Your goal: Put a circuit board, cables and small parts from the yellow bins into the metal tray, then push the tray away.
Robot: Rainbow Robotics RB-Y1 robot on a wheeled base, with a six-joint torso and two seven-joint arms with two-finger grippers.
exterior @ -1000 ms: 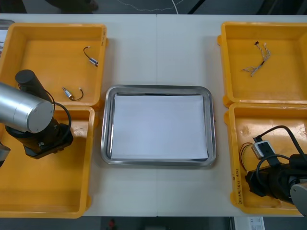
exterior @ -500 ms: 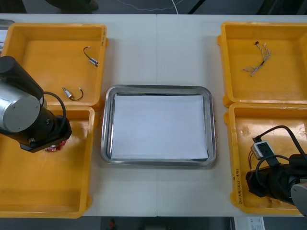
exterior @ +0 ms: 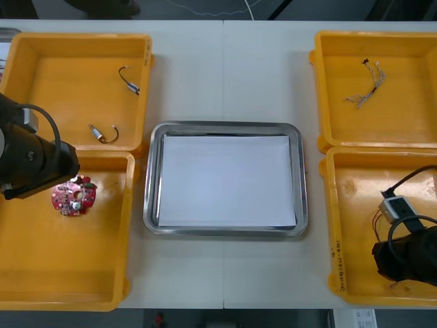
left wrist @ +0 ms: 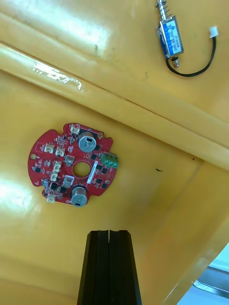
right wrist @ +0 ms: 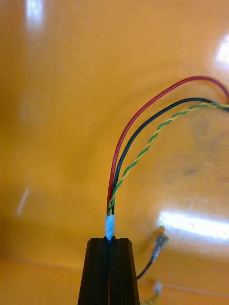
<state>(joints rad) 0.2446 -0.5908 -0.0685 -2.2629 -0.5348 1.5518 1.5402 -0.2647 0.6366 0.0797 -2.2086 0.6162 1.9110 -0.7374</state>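
Since the metal tray point(exterior: 151, 205) holds nothing yet, the front view has the circuit board point(exterior: 73, 195) flat in the yellow bin point(exterior: 102, 273) left of it. Right wrist view: the right gripper point(right wrist: 110, 240) pinches the cable bundle point(right wrist: 125, 157) by its sleeved end, likely so the wires trail free. Left wrist view: the left gripper point(left wrist: 109, 233), closed on nothing, hangs short of the board.

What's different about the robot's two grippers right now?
The left gripper is shut on nothing, while the right gripper is shut on a bundle of cables, pinching its white sleeve. The left gripper hangs over a round red circuit board that lies flat and untouched. From the right gripper, red, black and twisted cables arch away. Both are black, closed, and over yellow bins.
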